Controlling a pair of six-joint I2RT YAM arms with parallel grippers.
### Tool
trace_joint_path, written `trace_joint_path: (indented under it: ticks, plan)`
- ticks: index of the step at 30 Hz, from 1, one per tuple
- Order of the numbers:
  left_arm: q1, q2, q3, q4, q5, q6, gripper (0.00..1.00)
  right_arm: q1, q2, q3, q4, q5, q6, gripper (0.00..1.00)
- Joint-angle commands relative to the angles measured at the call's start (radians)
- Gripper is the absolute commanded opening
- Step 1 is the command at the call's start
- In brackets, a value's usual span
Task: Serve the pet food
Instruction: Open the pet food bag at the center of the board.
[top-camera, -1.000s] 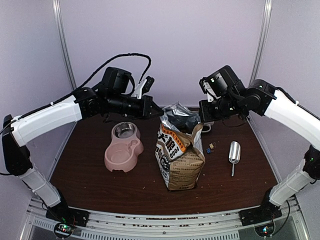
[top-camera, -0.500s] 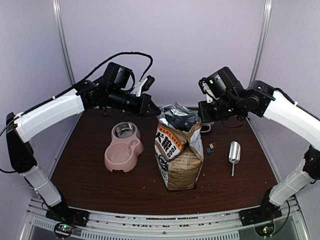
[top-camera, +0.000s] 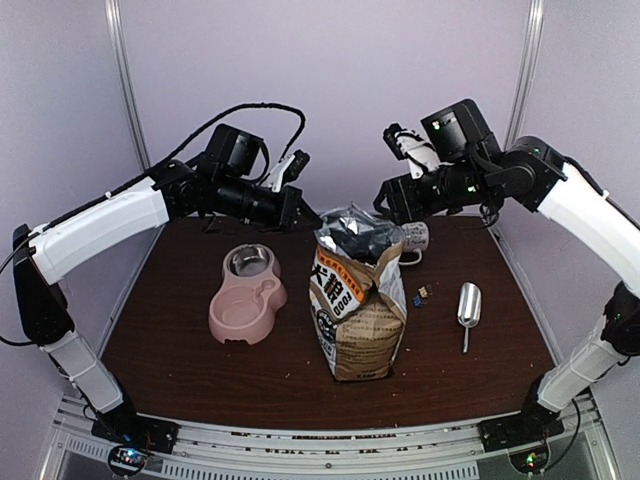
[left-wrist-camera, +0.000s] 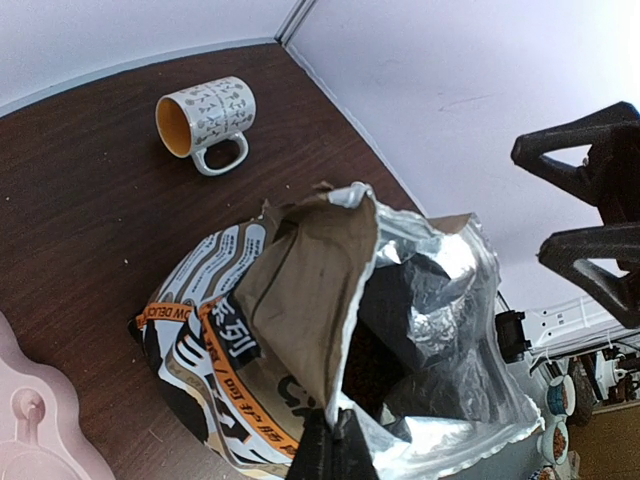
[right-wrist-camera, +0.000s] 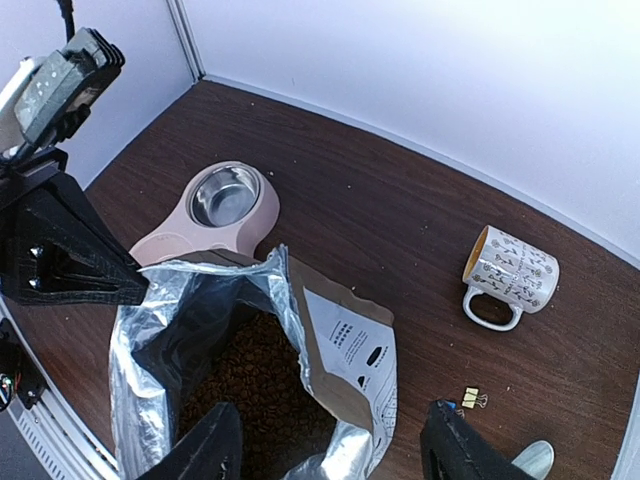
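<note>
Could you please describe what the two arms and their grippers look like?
Both arms have smooth white shells on the long links and black joint housings. The left arm carries a black cable looping above its wrist; small green lights glow on the right arm. The left gripper and right gripper are matte black, with angular, wedge-shaped fingers.

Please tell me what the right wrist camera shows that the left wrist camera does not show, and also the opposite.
Only the right wrist view: the brown kibble inside the open bag, the metal dish set in the pink bowl, the binder clips and the scoop's tip.
Only the left wrist view: the bag's printed front with orange bands; its inside looks just dark there.
Both: the bag, the mug lying on its side, the brown table and part of the pink bowl.
</note>
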Motion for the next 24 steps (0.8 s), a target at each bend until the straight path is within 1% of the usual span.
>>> trace_joint_path:
  ticks: [1, 5, 9, 10, 12, 14, 16, 18, 22, 24]
  plan:
    - [0.022, 0.002, 0.031, 0.061, -0.007, 0.01, 0.0, 0.003, 0.07, 0.05, -0.052, -0.009, -0.085, 0.63]
    - [0.022, 0.007, 0.038, 0.06, -0.004, 0.011, 0.0, 0.001, 0.133, 0.095, -0.07, 0.013, -0.112, 0.62]
    - [0.022, 0.006, 0.043, 0.054, -0.005, 0.016, 0.0, -0.007, 0.197, 0.149, -0.107, 0.034, -0.126, 0.51]
    - [0.022, 0.006, 0.045, 0.05, -0.007, 0.019, 0.0, -0.009, 0.209, 0.156, -0.112, 0.041, -0.127, 0.45]
    - [0.022, 0.006, 0.052, 0.038, -0.01, 0.027, 0.0, -0.016, 0.227, 0.17, -0.124, 0.065, -0.115, 0.3]
    - [0.022, 0.006, 0.066, 0.021, -0.017, 0.04, 0.0, -0.028, 0.232, 0.177, -0.133, 0.092, -0.099, 0.17]
    - [0.026, 0.009, 0.089, -0.001, -0.02, 0.059, 0.0, -0.047, 0.227, 0.173, -0.132, 0.109, -0.078, 0.07]
    - [0.032, 0.017, 0.117, -0.021, -0.019, 0.075, 0.0, -0.066, 0.226, 0.172, -0.138, 0.138, -0.053, 0.0]
    - [0.039, 0.049, 0.171, -0.052, 0.0, 0.09, 0.0, -0.09, 0.223, 0.169, -0.141, 0.158, -0.006, 0.0]
    - [0.036, 0.056, 0.176, -0.044, 0.028, 0.086, 0.09, -0.09, 0.219, 0.166, -0.136, 0.126, 0.0, 0.0]
